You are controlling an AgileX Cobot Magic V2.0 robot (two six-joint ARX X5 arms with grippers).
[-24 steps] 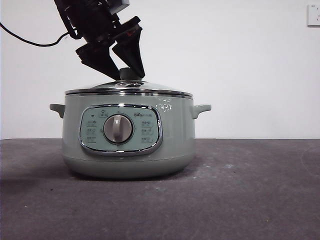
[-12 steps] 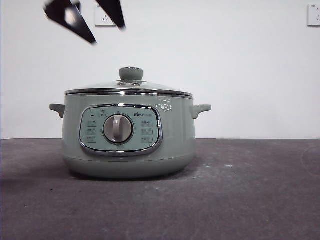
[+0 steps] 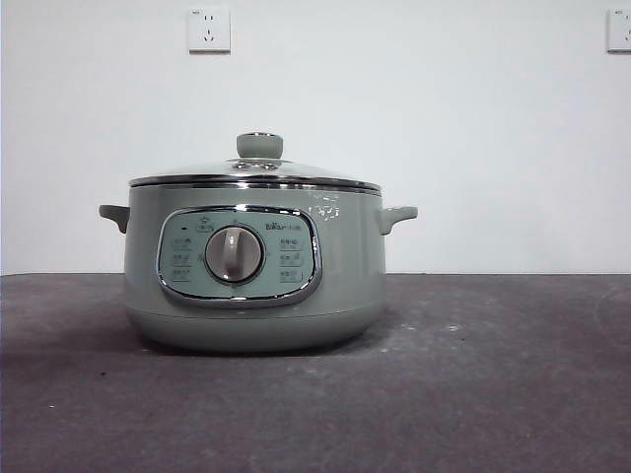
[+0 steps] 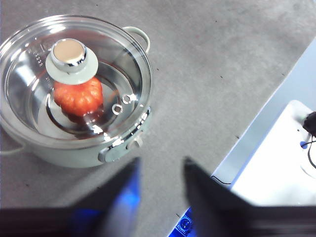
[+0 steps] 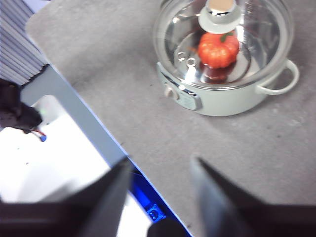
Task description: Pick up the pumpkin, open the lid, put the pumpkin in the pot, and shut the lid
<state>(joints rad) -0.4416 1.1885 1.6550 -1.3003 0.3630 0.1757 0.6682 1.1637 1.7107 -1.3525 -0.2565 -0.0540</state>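
From my seat, the left gripper (image 4: 160, 192) hangs high above the table (image 4: 207, 74) with its two black jaws spread apart and nothing between them; it is well clear of the pot (image 4: 74, 148), close to the table's edge. The right gripper (image 5: 158, 192) is likewise up high, jaws parted and empty, over the table edge on its own side, with the pot well away from it. Neither arm shows in the front view.

Moving outward, I see the pot (image 3: 251, 266) standing upright on the dark grey table (image 3: 473, 394), its chrome-framed control panel and grey dial (image 3: 234, 254) facing the front camera, one small handle on each side. The lid (image 3: 254, 172) sits closed on the pot's rim, its sage-green knob (image 3: 259, 145) upright on top. Through the glass in both wrist views I make out the pumpkin (image 4: 79, 96) lying inside the pot on the shiny inner floor, partly under the knob (image 4: 70, 59) from the left camera's angle. In the right wrist view the pumpkin (image 5: 218, 49) shows its orange-red ribs and a bit of green stem.

Behind the pot stands a white wall (image 3: 444, 128) with an outlet (image 3: 209, 29).
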